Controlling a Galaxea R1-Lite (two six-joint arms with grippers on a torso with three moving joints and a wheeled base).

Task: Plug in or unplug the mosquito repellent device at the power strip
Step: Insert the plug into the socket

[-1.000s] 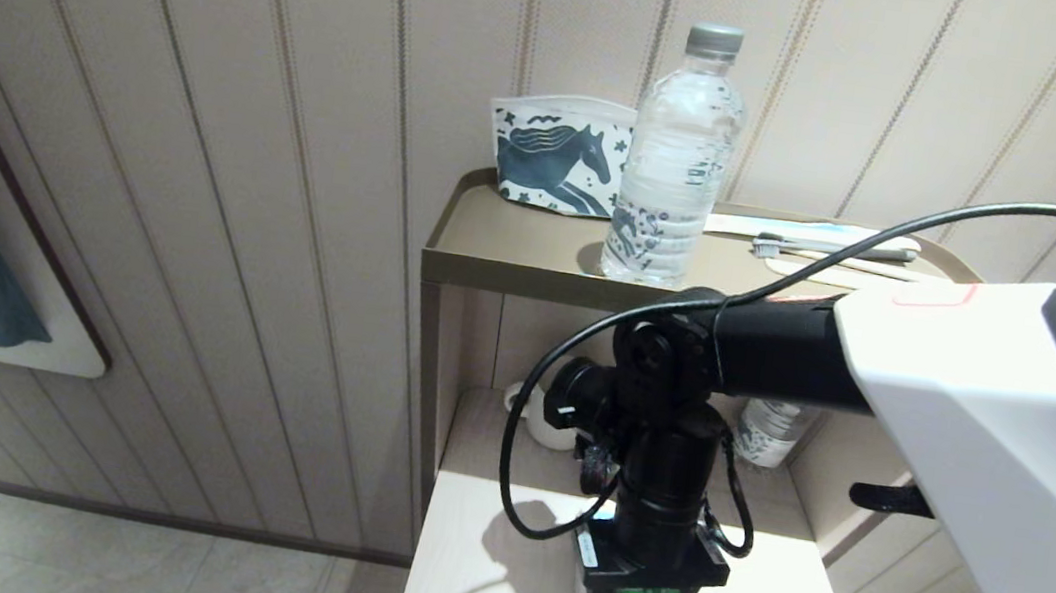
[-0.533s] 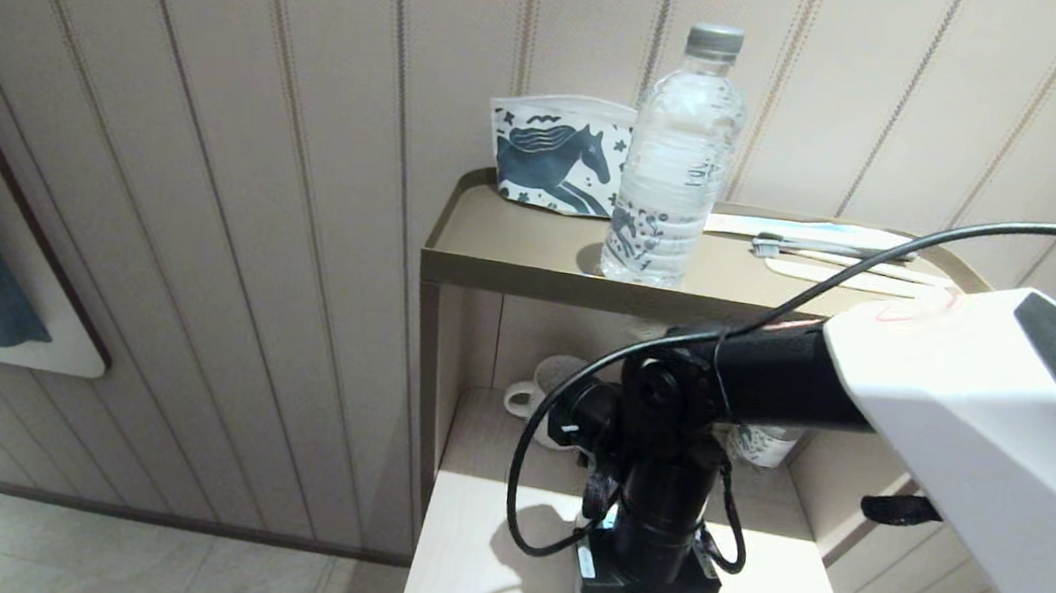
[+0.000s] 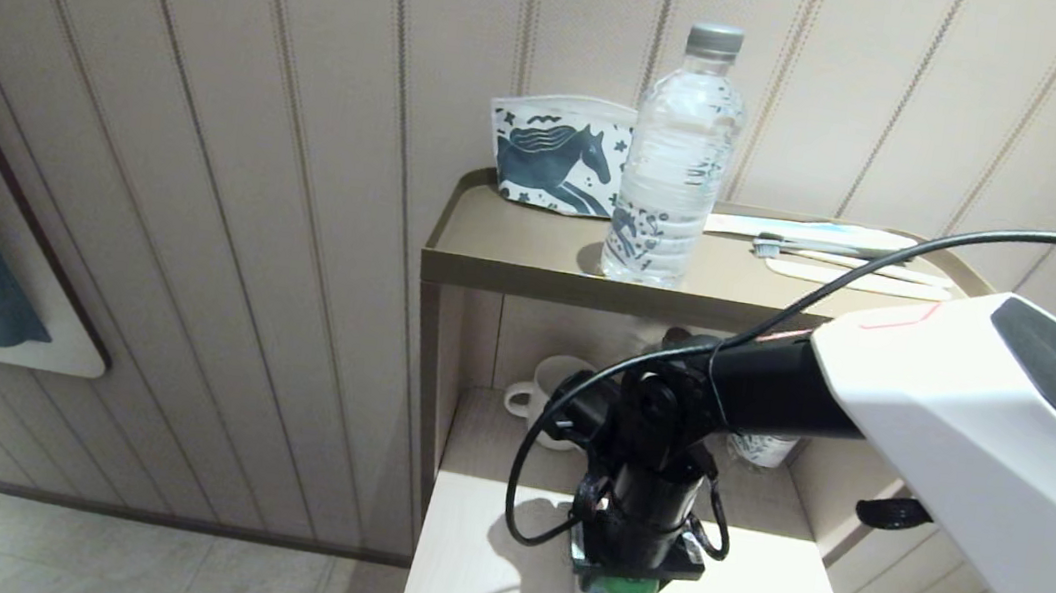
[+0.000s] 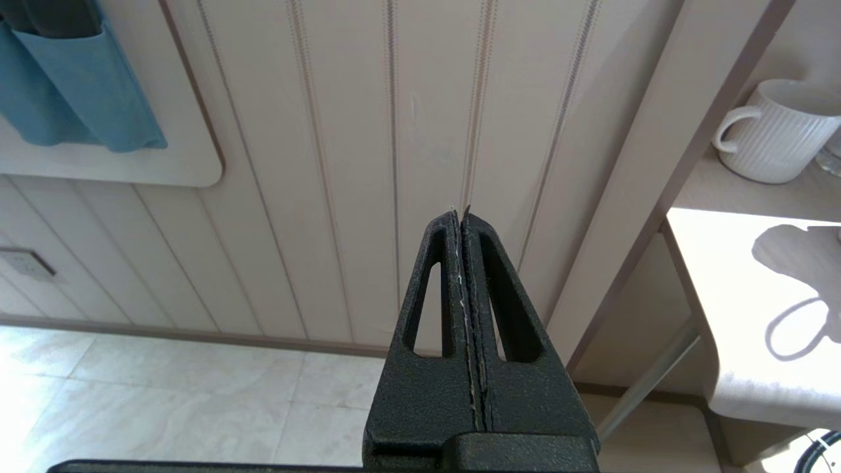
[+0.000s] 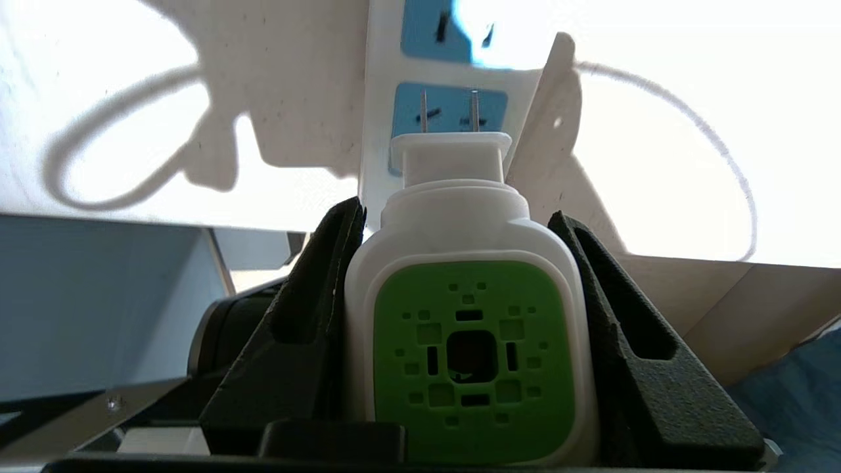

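Your right claw (image 5: 470, 217) is clamped on the small white plug-in mosquito repellent device with the green perforated face (image 5: 470, 355), one black finger (image 5: 309, 315) pressed to each side of its body, and the device's two metal prongs jut out ahead of the claw toward the long white plastic power strip with pale blue sockets (image 5: 450, 112) lying on the pale wooden counter (image 3: 474, 572). From the wrist view the prongs sit in front of one blue socket, but you cannot tell whether their tips have entered the slots or hover just short of them. The main risk is a skewed approach: if the prongs meet the slots at a slant or slightly off to one side, pushing on could bend them or shove the loose strip along the counter. The smooth rounded body could also slip back between the fingers under pressure. Your left claw (image 4: 463, 276), closed and empty, hangs parked off the counter's side.
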